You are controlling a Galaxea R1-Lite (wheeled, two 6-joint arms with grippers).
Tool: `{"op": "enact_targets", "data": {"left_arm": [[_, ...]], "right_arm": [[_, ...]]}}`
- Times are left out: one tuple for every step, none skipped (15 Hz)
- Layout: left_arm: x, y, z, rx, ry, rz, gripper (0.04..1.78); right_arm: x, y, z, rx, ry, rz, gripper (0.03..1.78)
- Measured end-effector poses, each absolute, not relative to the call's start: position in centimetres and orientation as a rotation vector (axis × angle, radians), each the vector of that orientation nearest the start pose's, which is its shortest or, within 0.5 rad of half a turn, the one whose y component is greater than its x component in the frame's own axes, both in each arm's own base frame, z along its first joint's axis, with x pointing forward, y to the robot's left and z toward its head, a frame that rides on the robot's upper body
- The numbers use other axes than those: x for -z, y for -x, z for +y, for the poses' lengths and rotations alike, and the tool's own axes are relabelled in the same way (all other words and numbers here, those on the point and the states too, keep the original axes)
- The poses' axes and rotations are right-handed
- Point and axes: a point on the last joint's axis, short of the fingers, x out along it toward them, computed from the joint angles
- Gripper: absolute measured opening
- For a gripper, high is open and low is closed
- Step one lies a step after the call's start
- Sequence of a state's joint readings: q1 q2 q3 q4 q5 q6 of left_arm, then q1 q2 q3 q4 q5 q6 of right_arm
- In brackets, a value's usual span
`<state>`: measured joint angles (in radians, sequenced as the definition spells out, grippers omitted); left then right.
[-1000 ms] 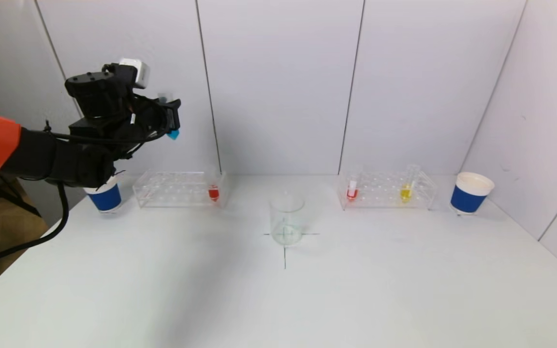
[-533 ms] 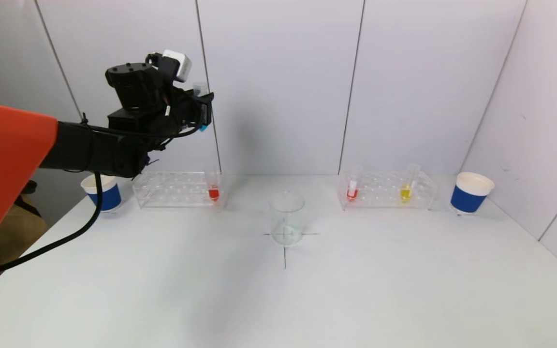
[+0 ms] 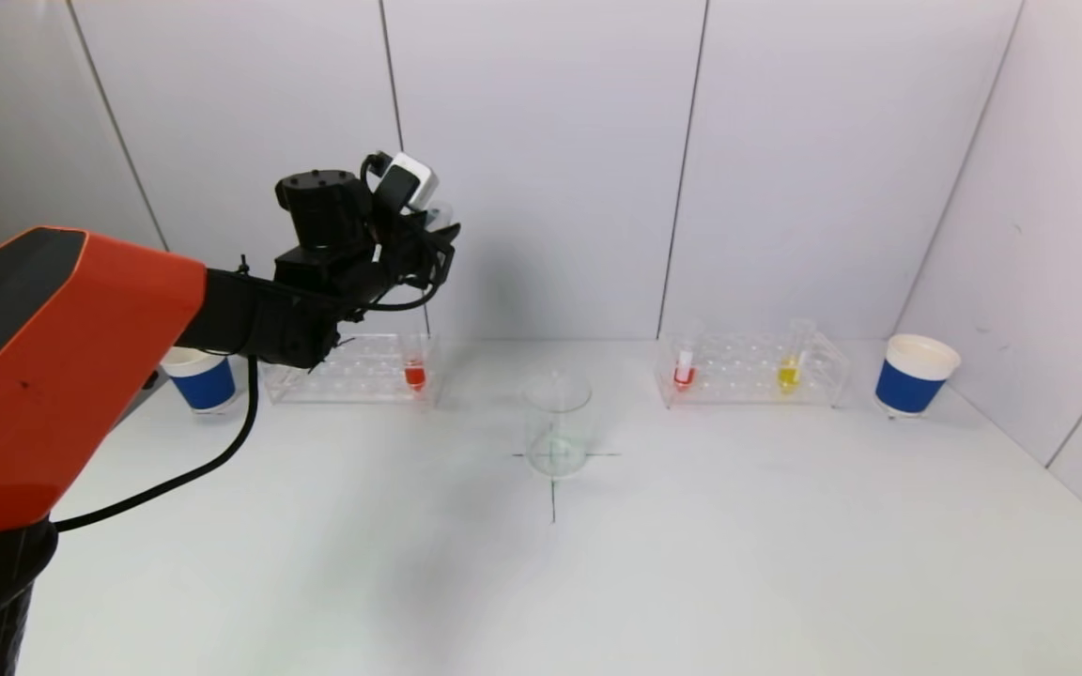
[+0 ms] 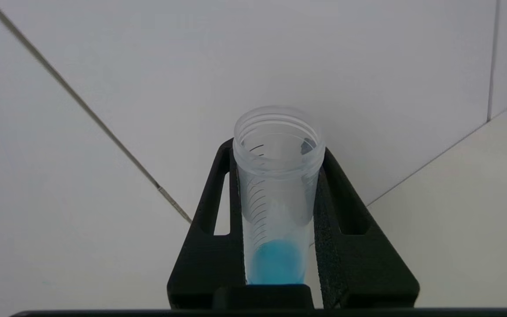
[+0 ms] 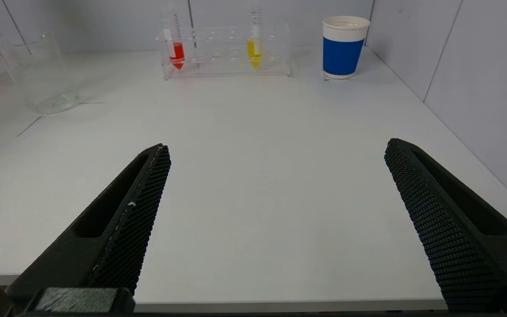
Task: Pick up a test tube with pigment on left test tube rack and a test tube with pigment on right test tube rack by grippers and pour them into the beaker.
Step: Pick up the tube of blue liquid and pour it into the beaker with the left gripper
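The left gripper (image 4: 275, 246), clamped on the tube of blue pigment (image 4: 276, 198), has been carried over the last second from above the left blue cup (image 3: 201, 378) to a raised position left of the beaker (image 3: 557, 424), so pouring is judged the next step. The right gripper (image 5: 275, 220) is held with jaws wide apart, near of the beaker and outside the head view.

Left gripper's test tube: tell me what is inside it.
The test tube, clamped by the left gripper, holds blue pigment at its bottom; the rest looks empty. The tube's tip is hidden.
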<state>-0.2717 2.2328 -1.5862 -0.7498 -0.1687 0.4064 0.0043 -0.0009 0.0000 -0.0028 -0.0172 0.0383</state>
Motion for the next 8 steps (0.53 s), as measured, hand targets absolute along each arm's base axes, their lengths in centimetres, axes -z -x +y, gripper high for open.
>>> {"op": "enact_targets", "data": {"left_arm": [[-20.0,-45.4,-13.1,0.432,-0.437,-0.205,0.46],[-19.8,-45.4,-13.1,0.451,-0.484,-0.224,0.46],[-19.7,-45.4,-13.3,0.477,-0.529,-0.244,0.46],[-19.6,-45.3,-13.8,0.508,-0.569,-0.264,0.46],[-19.5,-45.2,-14.3,0.534,-0.591,-0.278,0.46],[-19.4,-45.0,-14.8,0.559,-0.598,-0.287,0.46],[-19.4,-44.9,-15.2,0.591,-0.604,-0.298,0.46],[-19.3,-44.8,-15.4,0.624,-0.621,-0.313,0.46]], "right_arm": [[-7.6,2.3,0.0,0.012,-0.038,-0.004,1.77],[-7.6,2.3,0.0,0.012,-0.038,-0.004,1.77],[-7.6,2.3,0.0,0.012,-0.038,-0.004,1.77],[-7.6,2.3,0.0,0.012,-0.038,-0.004,1.77],[-7.6,2.3,0.0,0.012,-0.038,-0.004,1.77],[-7.6,2.3,0.0,0.013,-0.038,-0.004,1.77],[-7.6,2.3,0.0,0.012,-0.038,-0.004,1.77],[-7.6,2.3,0.0,0.012,-0.038,-0.004,1.77]]}}
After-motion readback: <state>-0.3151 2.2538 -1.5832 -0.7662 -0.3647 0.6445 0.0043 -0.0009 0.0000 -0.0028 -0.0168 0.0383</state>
